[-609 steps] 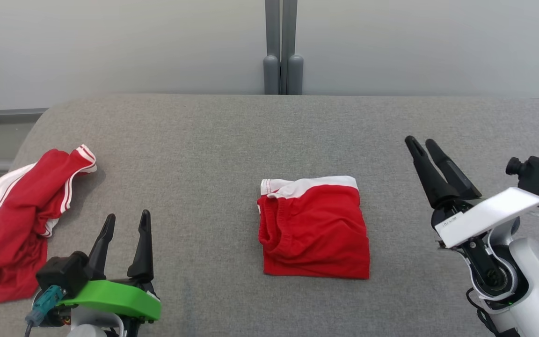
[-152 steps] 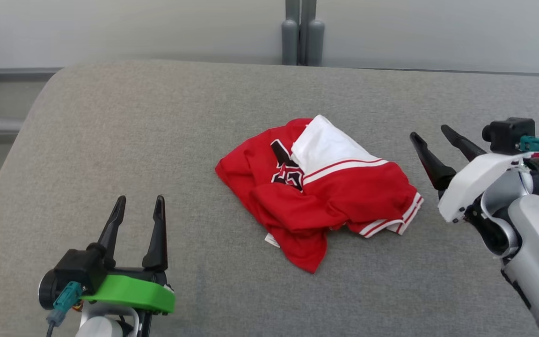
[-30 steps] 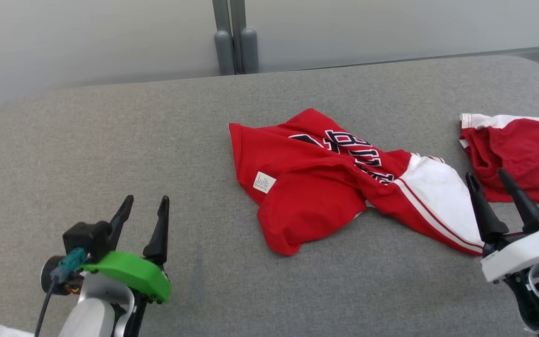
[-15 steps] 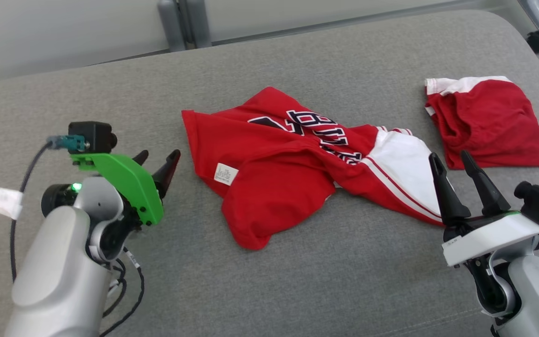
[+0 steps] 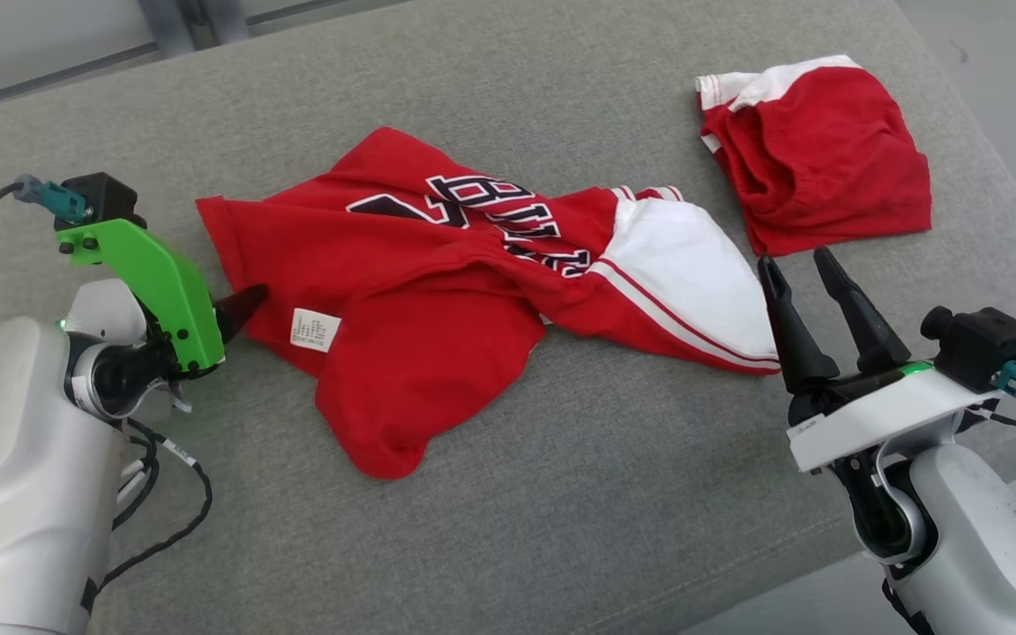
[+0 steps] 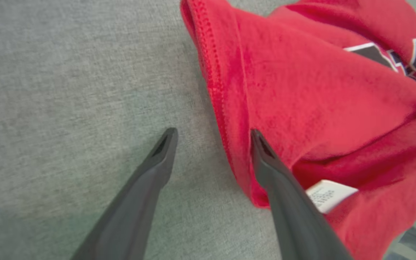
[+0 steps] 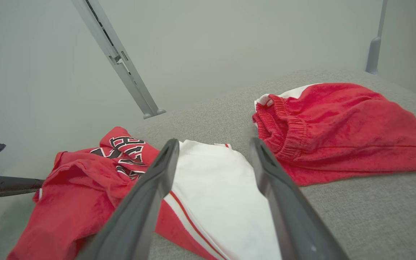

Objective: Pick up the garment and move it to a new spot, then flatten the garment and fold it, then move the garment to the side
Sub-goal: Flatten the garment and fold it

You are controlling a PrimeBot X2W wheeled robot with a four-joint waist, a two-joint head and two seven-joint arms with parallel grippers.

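Grey cushion [image 5: 508, 547] carried the lot. Red jersey [image 5: 402, 291], the garment, lay crumpled across its middle, lettering up, white panel at the rt end. Red shorts [image 5: 825, 159] sat beyond the jersey's rt end, apart from it. Rt fingers [image 5: 795, 259] hovered just beside the jersey's white panel, spread wide, holding nothing. Lt fingers [image 6: 212, 133] were wide too, astride the jersey's lt hem, one over cloth, one over cushion, gripping nothing. White label [image 5: 315, 329] showed nr that hem.

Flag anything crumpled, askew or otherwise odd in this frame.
The jersey lies crumpled and twisted, its white label facing up, so that part seems turned inside out. The shorts at the far right sit folded, a bit rumpled. Nothing looks torn or spilled.
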